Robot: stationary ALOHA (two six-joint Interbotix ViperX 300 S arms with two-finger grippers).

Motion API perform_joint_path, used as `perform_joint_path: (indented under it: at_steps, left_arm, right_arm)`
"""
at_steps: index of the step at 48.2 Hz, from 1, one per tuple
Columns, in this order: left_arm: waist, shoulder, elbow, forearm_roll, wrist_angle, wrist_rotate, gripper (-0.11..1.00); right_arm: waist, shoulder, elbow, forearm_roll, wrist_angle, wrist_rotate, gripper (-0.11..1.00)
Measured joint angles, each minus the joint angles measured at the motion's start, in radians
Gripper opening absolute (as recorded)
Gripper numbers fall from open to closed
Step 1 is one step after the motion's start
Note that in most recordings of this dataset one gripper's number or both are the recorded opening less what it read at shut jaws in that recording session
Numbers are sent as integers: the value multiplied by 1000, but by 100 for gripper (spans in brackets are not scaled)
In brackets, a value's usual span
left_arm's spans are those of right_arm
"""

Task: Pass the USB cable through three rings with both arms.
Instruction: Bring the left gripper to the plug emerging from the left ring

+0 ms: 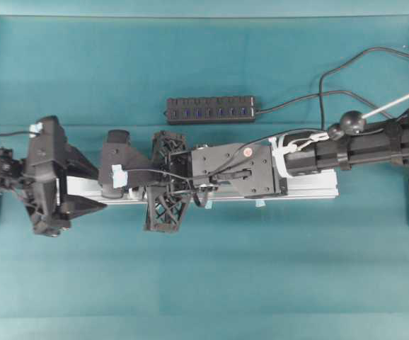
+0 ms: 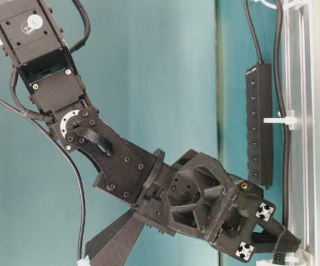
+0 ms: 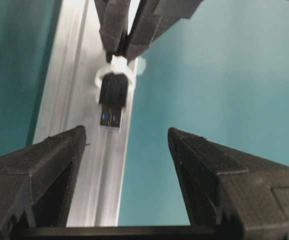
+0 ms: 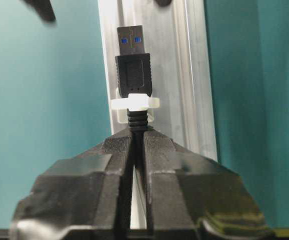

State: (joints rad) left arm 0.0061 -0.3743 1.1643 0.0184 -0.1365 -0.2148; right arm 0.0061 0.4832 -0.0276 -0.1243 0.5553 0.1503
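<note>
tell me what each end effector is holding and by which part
The right end effector pinches the USB cable just behind the plug, at a ring. The left end effector is open, holding nothing.

no readable text, round white sticker (image 2: 31, 24) on arm housing, its print perhaps too blurred

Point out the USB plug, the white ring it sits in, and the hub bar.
USB plug (image 4: 133, 70): right wrist view, on its black body.
White ring (image 4: 135, 103): right wrist view, on the loop's top band across the plug.
Hub bar (image 1: 210, 110): overhead view, on its port row.

Black arms (image 1: 346, 152); lattice wrists; ridged wedge pincer (image 4: 134, 150) fingers.
</note>
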Motion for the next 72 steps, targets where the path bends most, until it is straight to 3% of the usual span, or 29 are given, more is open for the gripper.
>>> perform_joint_path:
  at_steps: [25, 51, 72]
  left_arm:
    - [2, 109, -12, -2, -104, 2, 74]
    - [20, 164, -57, 0, -118, 43, 74]
    - [25, 187, -54, 0, -118, 32, 73]
  right_arm:
    - [0, 0, 0, 0, -8, 0, -9]
    - [0, 0, 0, 0, -8, 2, -9]
    - [0, 0, 0, 0, -8, 2, -9]
